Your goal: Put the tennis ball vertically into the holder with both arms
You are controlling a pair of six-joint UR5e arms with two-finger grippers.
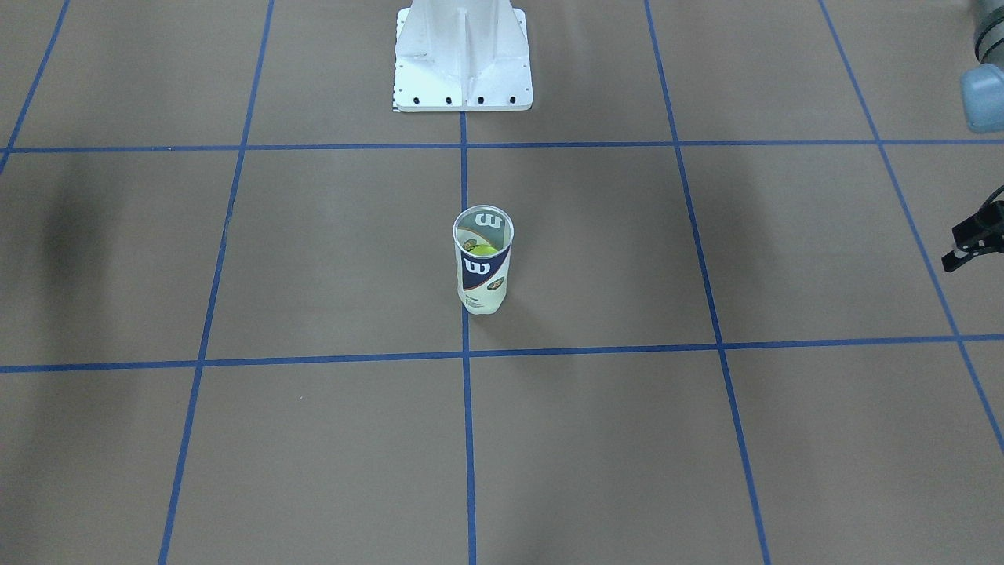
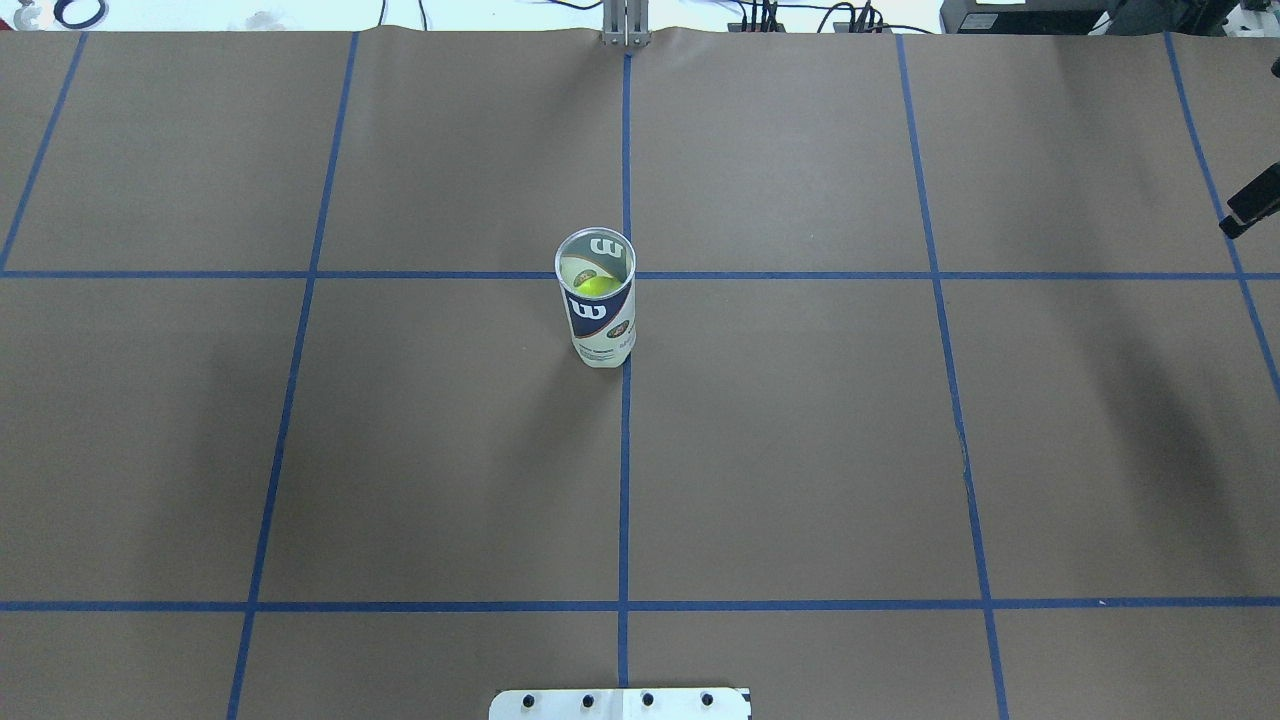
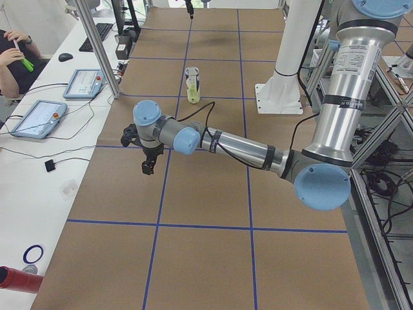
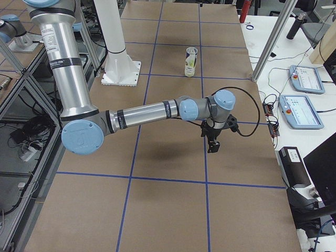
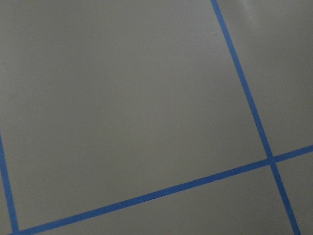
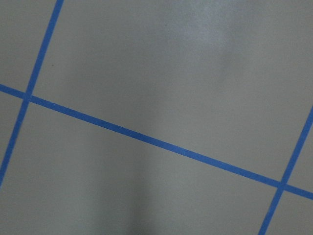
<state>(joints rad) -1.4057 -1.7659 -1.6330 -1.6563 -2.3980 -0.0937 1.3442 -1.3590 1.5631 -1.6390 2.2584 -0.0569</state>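
Observation:
The holder (image 1: 483, 271) (image 2: 598, 315) stands upright at the middle of the table, a clear can with a navy-and-white label. A yellow-green tennis ball (image 1: 480, 250) (image 2: 593, 285) lies inside it, seen through the open top. Both arms are drawn far back to the table's ends. My left gripper (image 1: 954, 249) (image 3: 149, 161) hangs over the table's left end; two black fingers show apart, holding nothing. Of my right gripper (image 2: 1250, 208) (image 4: 212, 142), at the opposite end, only a sliver shows overhead, but it is open, holding nothing. Both wrist views show only table and blue tape.
The white pedestal base (image 1: 463, 74) (image 2: 620, 704) is bolted at the robot's side of the table. Blue tape lines grid the brown surface. Past the far long edge stand a metal post (image 3: 97, 45), tablets (image 3: 39, 118) (image 4: 305, 79) and a person's hand (image 3: 13, 55).

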